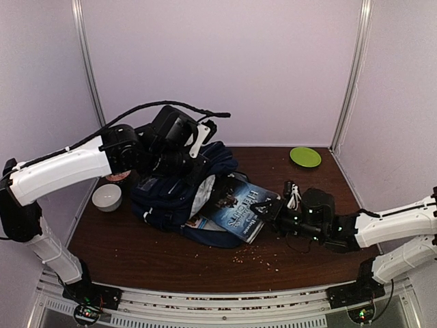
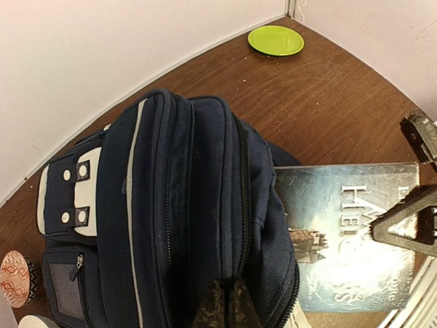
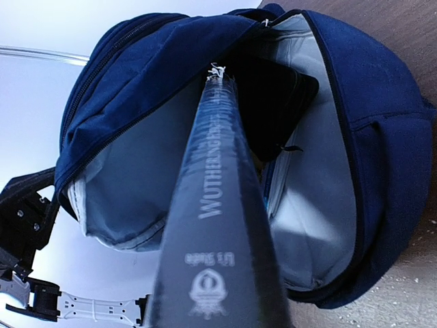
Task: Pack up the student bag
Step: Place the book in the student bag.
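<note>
One axis matters — the book (image 3: 225,225) clamped in the right tool (image 1: 276,212) points lengthwise straight ahead into the open student bag (image 3: 382,137), its top pinched by the closed left tool (image 2: 225,301).

The top view looks down from above and behind the arm bases over the whole table (image 1: 157,263). The left wrist view hangs close above the student bag (image 2: 184,205), facing the table's far right corner. The right wrist view, low and very near, sights along the book (image 3: 218,225) into the student bag. All three share both.

Book (image 3: 218,225) — partway in student bag (image 3: 369,137) mouth
</note>
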